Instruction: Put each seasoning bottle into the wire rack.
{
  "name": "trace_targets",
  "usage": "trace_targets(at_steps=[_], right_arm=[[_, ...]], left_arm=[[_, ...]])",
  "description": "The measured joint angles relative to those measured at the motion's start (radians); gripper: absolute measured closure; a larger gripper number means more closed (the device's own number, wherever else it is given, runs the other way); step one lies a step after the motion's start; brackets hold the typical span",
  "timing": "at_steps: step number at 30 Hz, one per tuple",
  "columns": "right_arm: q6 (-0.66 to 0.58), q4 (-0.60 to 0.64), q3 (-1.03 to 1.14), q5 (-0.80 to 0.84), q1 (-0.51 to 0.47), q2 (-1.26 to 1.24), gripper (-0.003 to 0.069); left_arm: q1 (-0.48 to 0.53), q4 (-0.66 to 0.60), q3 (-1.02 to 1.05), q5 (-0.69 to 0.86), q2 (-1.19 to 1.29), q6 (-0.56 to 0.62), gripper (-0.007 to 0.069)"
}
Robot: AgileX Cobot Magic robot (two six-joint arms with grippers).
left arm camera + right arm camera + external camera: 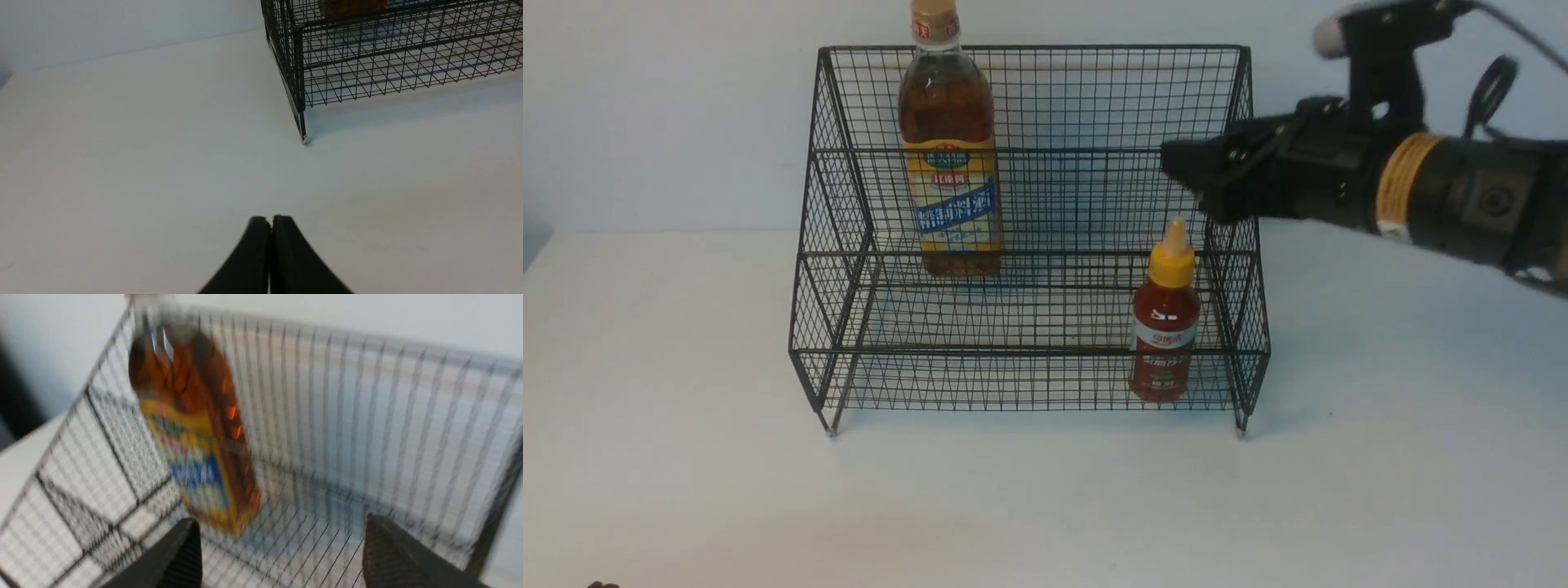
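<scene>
Both bottles stand upright inside the rack [1029, 245]: the tall bottle [949, 155] at the back of its floor toward the left side, the red bottle [1165, 322] at the front by the right wall. Judged complete, since nothing is left outside the rack.

The right gripper [1205, 175] hangs above the red bottle, clear of it, jaws spread and empty in its wrist view.

The left gripper [271, 222], unseen from the front, shows in its wrist view pressed closed, empty, over bare table [122, 163] before the rack's left foot.
</scene>
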Motion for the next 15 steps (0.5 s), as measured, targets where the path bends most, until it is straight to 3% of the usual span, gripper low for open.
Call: trace_targets(at_steps=[5,7,11,15], right_arm=[[0.133,-0.08,0.0,0.1,0.0,-0.225,0.0272],[0.193,-0.126,0.006,0.186,0.0,-0.368,0.04],[0.205,-0.149,0.049,0.284,0.0,-0.539,0.0608],[0.123,-0.161,0.116,0.365,0.0,-0.685,0.0664]], left_arm=[[0.0,0.0,0.0,0.0,0.0,0.0,0.0636],[0.0,0.0,0.0,0.0,0.0,0.0,0.0636],[0.0,0.0,0.0,0.0,0.0,0.0,0.0636],[0.0,0.0,0.0,0.0,0.0,0.0,0.0636]])
